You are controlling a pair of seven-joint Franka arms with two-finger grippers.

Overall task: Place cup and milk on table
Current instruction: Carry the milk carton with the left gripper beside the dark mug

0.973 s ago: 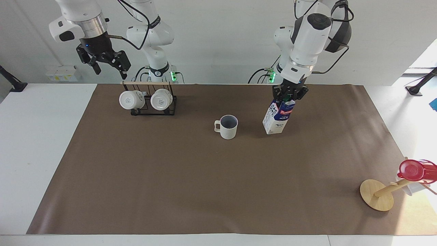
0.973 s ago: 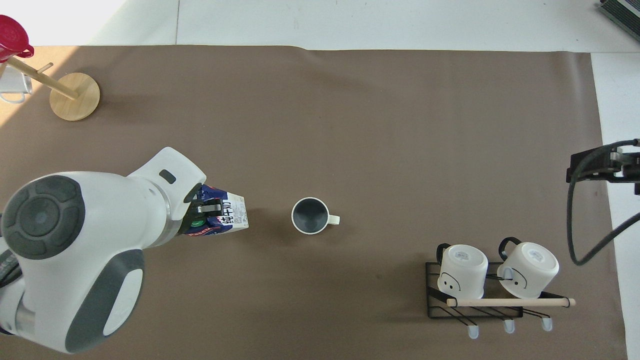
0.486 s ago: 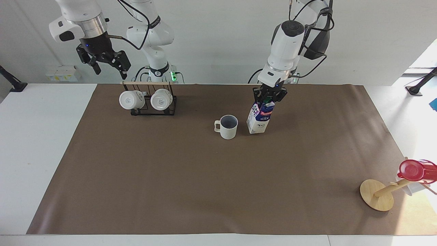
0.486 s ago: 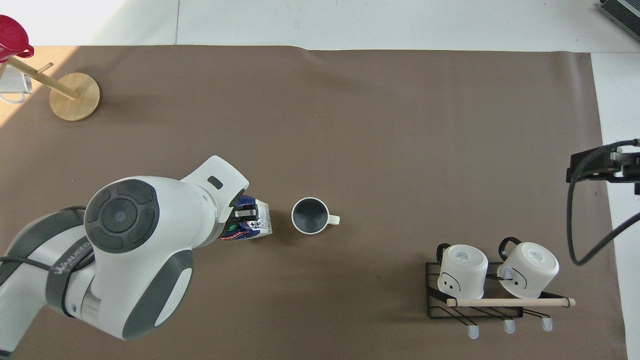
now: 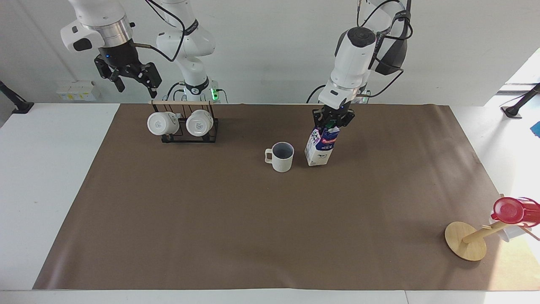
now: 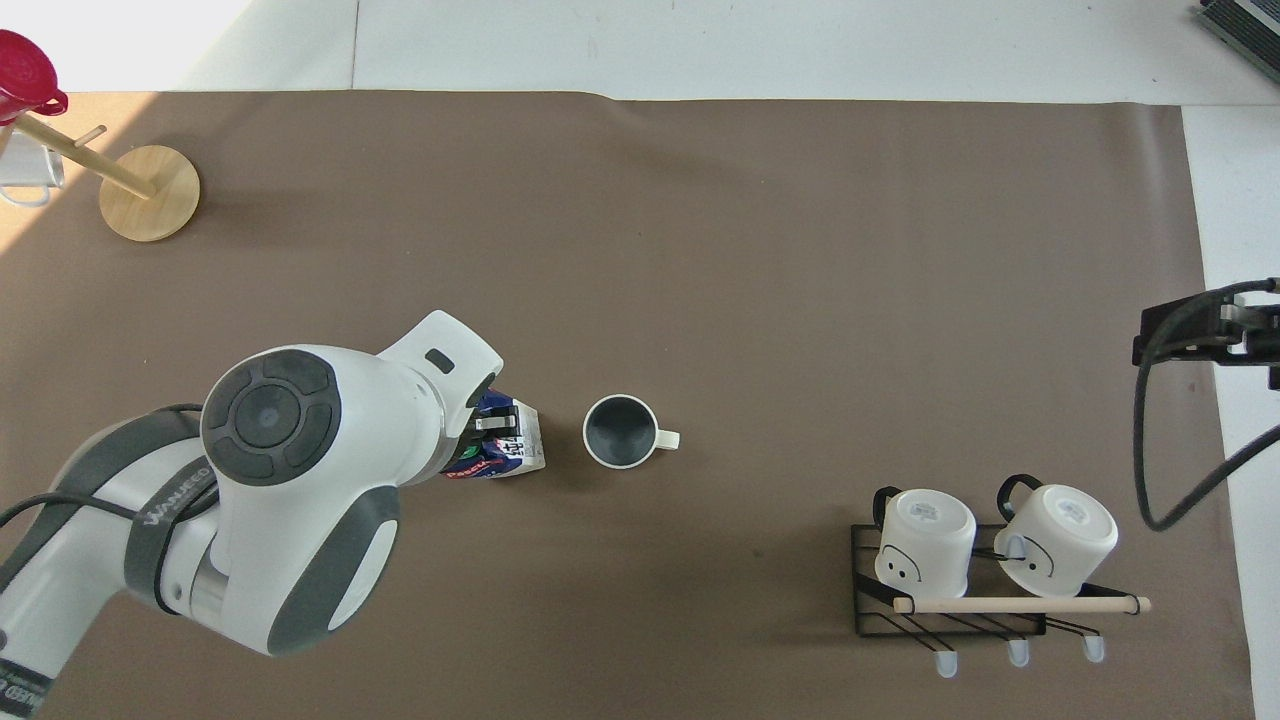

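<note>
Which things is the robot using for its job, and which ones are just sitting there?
For the job:
- milk, gripped at its top by the left hand
- cup, standing beside it
- table

Just sitting there:
- two white mugs on a black rack
- red cup on a wooden stand

milk (image 5: 319, 148) just beside cup (image 5: 282, 156) on table (image 5: 50, 177), toward left arm's end

Cup (image 5: 282, 156) just beside milk (image 5: 319, 147) (narrow gap); mat (image 5: 253, 228) w/ open room elsewhere.
</note>
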